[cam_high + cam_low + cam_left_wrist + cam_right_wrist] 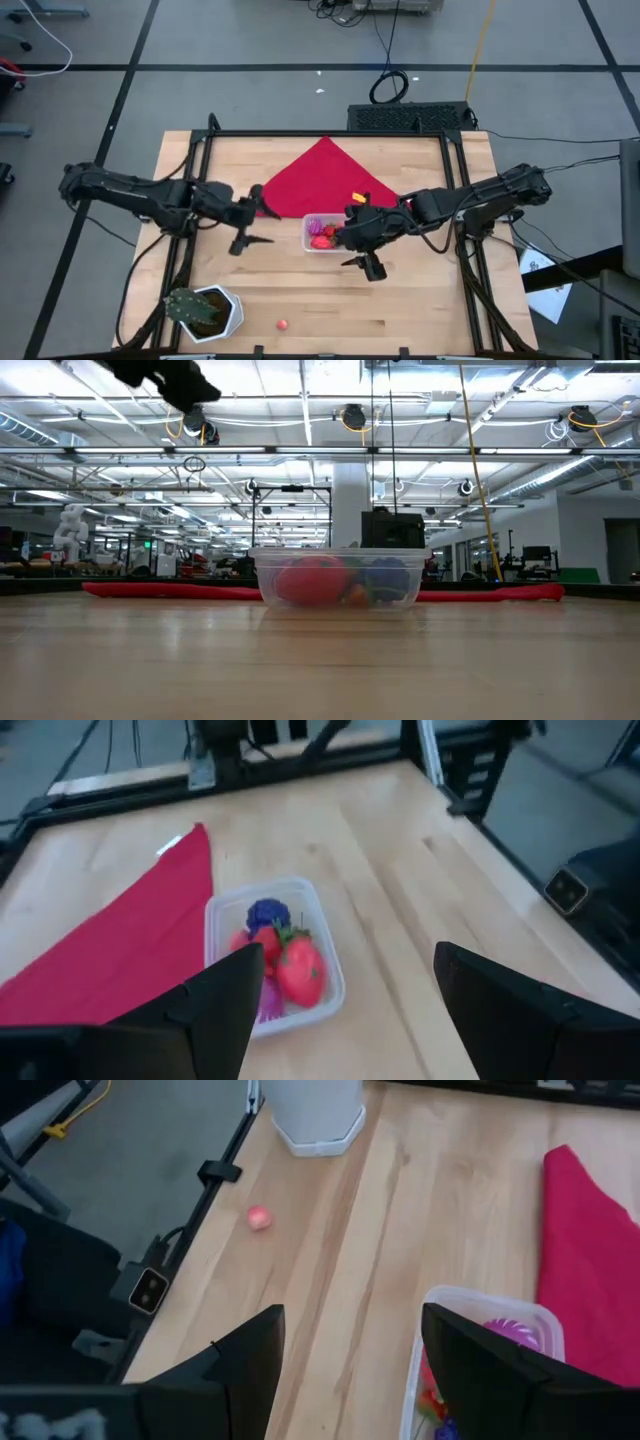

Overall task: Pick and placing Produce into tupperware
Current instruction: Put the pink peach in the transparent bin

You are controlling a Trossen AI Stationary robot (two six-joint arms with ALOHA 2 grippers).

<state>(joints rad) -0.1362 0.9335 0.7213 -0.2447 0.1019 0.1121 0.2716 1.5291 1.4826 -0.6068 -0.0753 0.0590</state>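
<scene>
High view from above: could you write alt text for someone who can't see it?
A clear tub of toy fruit sits mid-table beside a red cloth. Two dark arms flank it, left gripper and right gripper both open and empty. One red ball lies near a potted plant.

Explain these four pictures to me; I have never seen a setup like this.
Two dark robot arms work at a wooden table. One picture looks straight down, one looks level across the tabletop, and two come from cameras on the arms' wrists.

On the table lie a red cloth, a clear plastic tub holding toy fruit, a potted plant, and one small red ball lying loose near the front edge.

The left gripper hangs beside the tub, on the left in the overhead picture; the right gripper hangs at the tub's other side. Both have their jaws open and hold nothing.
</scene>
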